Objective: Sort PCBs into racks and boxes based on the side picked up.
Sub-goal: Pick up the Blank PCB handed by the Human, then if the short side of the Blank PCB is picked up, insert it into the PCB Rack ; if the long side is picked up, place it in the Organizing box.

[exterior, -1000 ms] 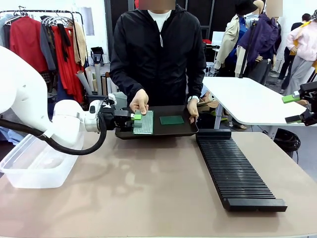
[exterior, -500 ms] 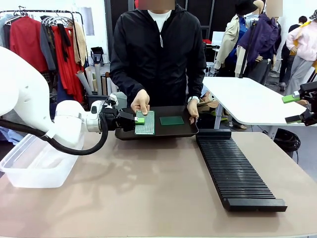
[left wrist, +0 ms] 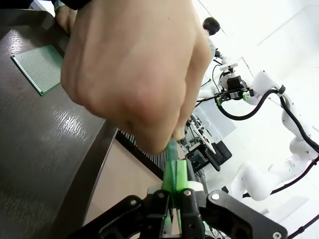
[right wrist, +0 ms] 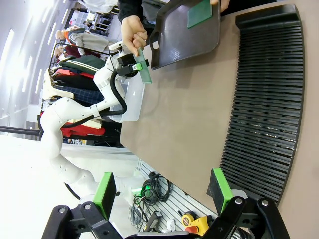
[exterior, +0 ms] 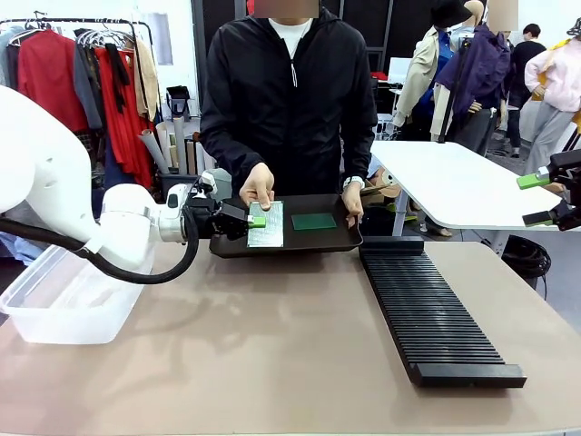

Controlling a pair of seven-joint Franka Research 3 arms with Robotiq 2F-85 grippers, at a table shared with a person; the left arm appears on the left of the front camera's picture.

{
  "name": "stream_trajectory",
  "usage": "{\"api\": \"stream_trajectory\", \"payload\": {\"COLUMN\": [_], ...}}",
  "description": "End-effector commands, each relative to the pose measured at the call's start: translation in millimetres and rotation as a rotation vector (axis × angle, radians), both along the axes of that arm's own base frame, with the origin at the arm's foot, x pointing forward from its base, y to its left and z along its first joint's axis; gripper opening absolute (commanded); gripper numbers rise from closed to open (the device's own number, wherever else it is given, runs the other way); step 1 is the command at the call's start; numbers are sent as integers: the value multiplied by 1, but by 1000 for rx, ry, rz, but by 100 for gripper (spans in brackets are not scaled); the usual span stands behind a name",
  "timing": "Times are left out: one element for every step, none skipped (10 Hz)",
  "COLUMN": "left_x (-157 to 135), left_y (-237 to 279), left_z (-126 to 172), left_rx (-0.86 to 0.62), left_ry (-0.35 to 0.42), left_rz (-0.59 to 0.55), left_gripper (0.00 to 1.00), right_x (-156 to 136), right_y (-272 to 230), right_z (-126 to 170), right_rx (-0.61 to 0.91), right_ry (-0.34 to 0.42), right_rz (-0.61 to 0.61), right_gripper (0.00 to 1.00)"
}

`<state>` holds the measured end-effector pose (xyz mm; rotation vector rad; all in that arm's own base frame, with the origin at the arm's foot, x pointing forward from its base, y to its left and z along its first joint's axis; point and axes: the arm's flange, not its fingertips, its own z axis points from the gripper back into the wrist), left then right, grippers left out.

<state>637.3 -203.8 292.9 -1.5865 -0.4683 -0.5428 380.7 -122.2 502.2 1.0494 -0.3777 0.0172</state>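
My left gripper [exterior: 255, 221] is shut on the left edge of a PCB [exterior: 268, 227] whose pale speckled face points at the camera. The person's hand [exterior: 257, 186] pinches the top of the same board above a shallow black tray [exterior: 340, 238]. Seen from the left wrist, the board's thin edge [left wrist: 172, 152] runs between my green pads [left wrist: 181, 175], just under the person's fist [left wrist: 134, 74]. A second, darker PCB [exterior: 314, 221] lies flat in the tray. The black slotted rack [exterior: 434, 309] lies at the right. The clear box [exterior: 59, 298] stands at the left. My right gripper [exterior: 543, 198] hangs open at the right edge.
The person's other hand [exterior: 354, 198] holds the tray's right end. In the right wrist view my open gripper [right wrist: 162, 189] hovers high over the rack [right wrist: 269, 114] and the brown tabletop [right wrist: 184, 109]. A white table [exterior: 454, 186] stands behind on the right.
My left gripper's jaws have closed onto the board's left edge. The board now stands a little more upright, showing its paler face. The right arm has not moved.
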Motion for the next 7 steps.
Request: {"api": "stream_trajectory", "payload": {"left_x": [0, 0, 0, 0, 0, 0, 0], "left_y": [0, 0, 0, 0, 0, 0, 0], "left_z": [0, 0, 0, 0, 0, 0, 0], "left_rx": [0, 0, 0, 0, 0, 0, 0], "left_ry": [-9, -9, -9, -9, -9, -9, -9], "left_rz": [2, 2, 2, 2, 2, 2, 2], "left_gripper": [0, 0, 0, 0, 0, 0, 0], "right_x": [-1, -1, -1, -1, -1, -1, -1], "right_y": [3, 3, 3, 3, 3, 3, 3], "right_z": [0, 0, 0, 0, 0, 0, 0], "right_rx": [-2, -2, -2, -2, -2, -2, -2], "right_ry": [-18, -18, -18, -18, -18, -18, -18], "right_rz": [-13, -13, -13, -13, -13, -13, -13], "right_gripper": [100, 100, 100, 100, 100, 100, 100]}}
